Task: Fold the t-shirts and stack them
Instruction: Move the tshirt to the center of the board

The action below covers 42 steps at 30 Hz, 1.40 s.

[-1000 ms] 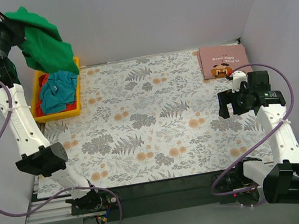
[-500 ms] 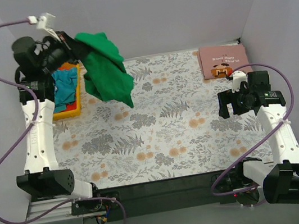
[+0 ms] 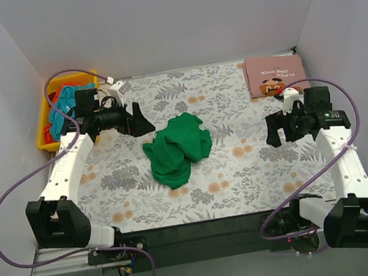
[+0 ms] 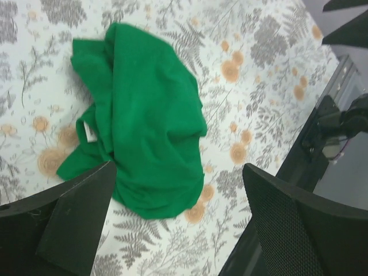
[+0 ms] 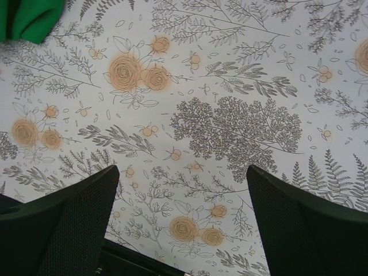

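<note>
Over the floral cover (image 3: 245, 170), from above, the green t-shirt (image 3: 177, 149) is seen crumpled, the left gripper (image 3: 145, 120) just beside it, the right gripper (image 3: 280, 137) well apart. From the left wrist, the jaws are seen spread wide, nothing held. From the right wrist, they are likewise spread, empty.

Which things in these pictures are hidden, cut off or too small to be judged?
1. Top view: the teal and red cloth shirts in the yellow plastic bin are mostly covered by the left arm; their number is unclear.
2. Top view: the print text on the folded dusty pink shirt is too small to read.
3. Right wrist view: the crumpled bright green t-shirt is cut off by the top-left edge.
</note>
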Available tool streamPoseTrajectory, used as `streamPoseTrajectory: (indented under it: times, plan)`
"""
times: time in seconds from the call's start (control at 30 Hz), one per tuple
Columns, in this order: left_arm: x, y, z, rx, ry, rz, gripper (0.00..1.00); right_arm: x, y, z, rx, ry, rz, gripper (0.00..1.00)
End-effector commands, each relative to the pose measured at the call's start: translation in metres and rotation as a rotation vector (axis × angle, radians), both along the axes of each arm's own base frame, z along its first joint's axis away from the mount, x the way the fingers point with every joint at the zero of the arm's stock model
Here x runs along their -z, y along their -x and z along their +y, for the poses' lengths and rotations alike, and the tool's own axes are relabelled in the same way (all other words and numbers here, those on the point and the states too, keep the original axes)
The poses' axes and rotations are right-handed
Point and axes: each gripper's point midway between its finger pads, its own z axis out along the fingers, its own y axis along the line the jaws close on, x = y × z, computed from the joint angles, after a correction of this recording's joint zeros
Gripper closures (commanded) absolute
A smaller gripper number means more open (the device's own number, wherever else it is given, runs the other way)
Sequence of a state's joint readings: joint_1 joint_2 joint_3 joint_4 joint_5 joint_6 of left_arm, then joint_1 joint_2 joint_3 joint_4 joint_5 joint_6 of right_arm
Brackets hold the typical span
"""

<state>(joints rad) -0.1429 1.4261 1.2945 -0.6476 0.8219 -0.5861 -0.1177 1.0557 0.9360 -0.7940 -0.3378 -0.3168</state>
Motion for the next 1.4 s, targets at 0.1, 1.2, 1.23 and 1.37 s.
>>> streamPoseTrajectory:
  times: [0.1, 1.2, 1.23, 1.37]
  plan:
    - [0.052, 0.052, 0.025, 0.046, -0.138, 0.031, 0.09, -0.020, -0.029, 0.031, -0.159, -0.127, -0.010, 0.02]
    - [0.069, -0.040, -0.054, 0.046, -0.213, -0.034, 0.13, 0.101, -0.115, 0.247, -0.520, -0.211, 0.334, 0.45]
    - [0.075, -0.031, -0.065, 0.083, -0.218, -0.025, 0.12, 0.102, -0.115, 0.247, -0.518, -0.207, 0.334, 0.49]
    - [0.100, -0.005, -0.077, 0.157, -0.257, 0.016, 0.15, 0.089, -0.116, 0.243, -0.525, -0.213, 0.311, 0.76]
